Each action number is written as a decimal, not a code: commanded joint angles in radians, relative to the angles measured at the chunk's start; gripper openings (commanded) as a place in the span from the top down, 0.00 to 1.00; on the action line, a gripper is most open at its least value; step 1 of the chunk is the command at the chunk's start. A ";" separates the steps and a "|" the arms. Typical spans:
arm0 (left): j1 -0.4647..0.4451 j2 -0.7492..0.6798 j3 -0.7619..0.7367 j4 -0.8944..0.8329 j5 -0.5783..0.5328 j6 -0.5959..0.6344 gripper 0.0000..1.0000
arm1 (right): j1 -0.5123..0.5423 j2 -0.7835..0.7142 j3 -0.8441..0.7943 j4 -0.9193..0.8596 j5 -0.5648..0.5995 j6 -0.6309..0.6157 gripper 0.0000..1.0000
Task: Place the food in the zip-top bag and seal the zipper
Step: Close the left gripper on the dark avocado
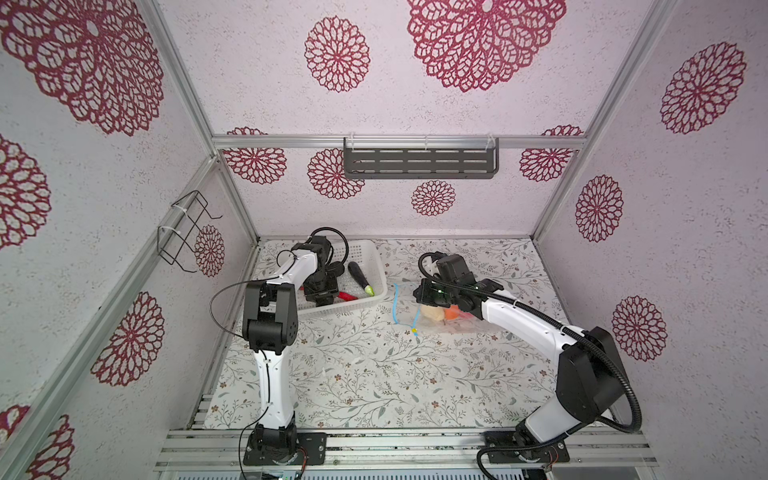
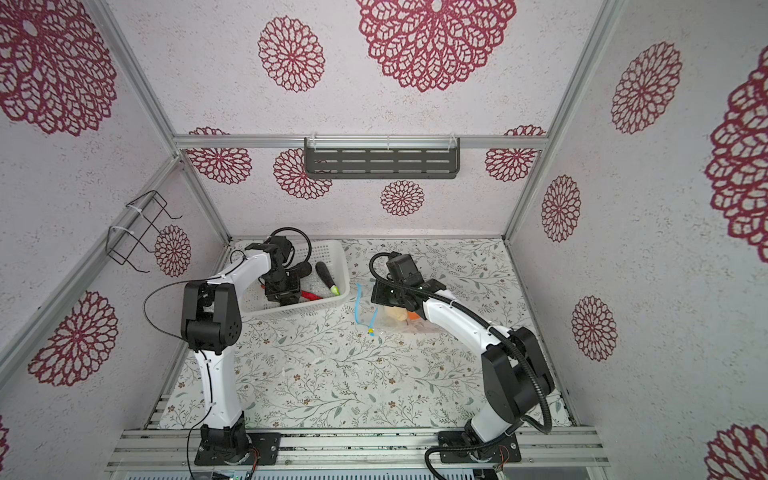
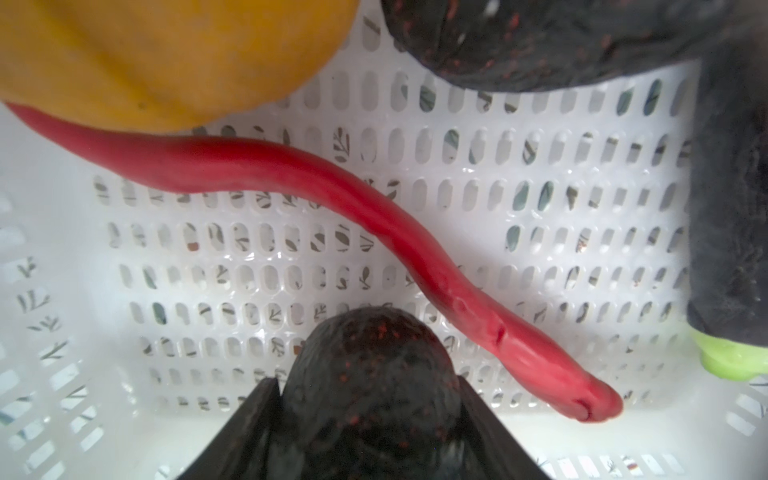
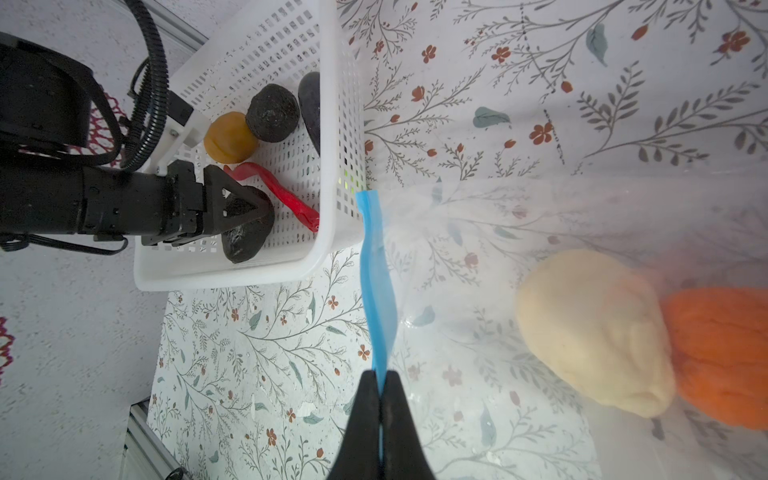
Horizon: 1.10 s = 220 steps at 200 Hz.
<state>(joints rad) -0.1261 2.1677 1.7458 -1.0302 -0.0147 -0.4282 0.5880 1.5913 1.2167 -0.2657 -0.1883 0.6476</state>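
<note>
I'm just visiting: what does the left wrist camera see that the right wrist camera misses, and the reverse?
Only left wrist: the dark piece's lime-green tip, in plain sight. Only right wrist: the zip-top bag holding the cream ball and orange piece, with the right end effector shut on the blue zipper. Both: the white basket, red chilli, yellow-orange potato shape, and the left end effector flanking a black lump.

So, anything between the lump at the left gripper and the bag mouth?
Yes: the basket wall. The lump sits inside it, flanked by the left gripper; the bag mouth, zipper pinched by the right gripper, is just past that wall.
</note>
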 commanded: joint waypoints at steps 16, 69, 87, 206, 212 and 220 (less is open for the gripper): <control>0.003 -0.060 0.011 -0.007 -0.002 -0.008 0.45 | -0.002 -0.017 0.014 0.013 -0.003 0.003 1.00; 0.003 -0.078 0.031 -0.013 0.002 -0.015 0.50 | -0.002 -0.030 0.007 0.015 -0.001 0.002 1.00; 0.003 -0.078 0.039 -0.020 0.003 -0.018 0.51 | -0.002 -0.030 0.005 0.013 -0.002 0.002 1.00; -0.013 -0.129 0.061 0.004 0.054 -0.048 0.52 | -0.002 -0.024 0.012 0.015 0.000 0.001 1.00; -0.015 -0.133 0.060 0.008 0.057 -0.048 0.52 | -0.002 -0.023 0.011 0.015 0.001 0.001 1.00; -0.018 -0.140 0.060 0.012 0.063 -0.050 0.52 | -0.002 -0.022 0.012 0.013 0.001 0.001 1.00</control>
<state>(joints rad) -0.1322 2.0857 1.7817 -1.0412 0.0196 -0.4686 0.5880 1.5913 1.2167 -0.2653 -0.1879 0.6476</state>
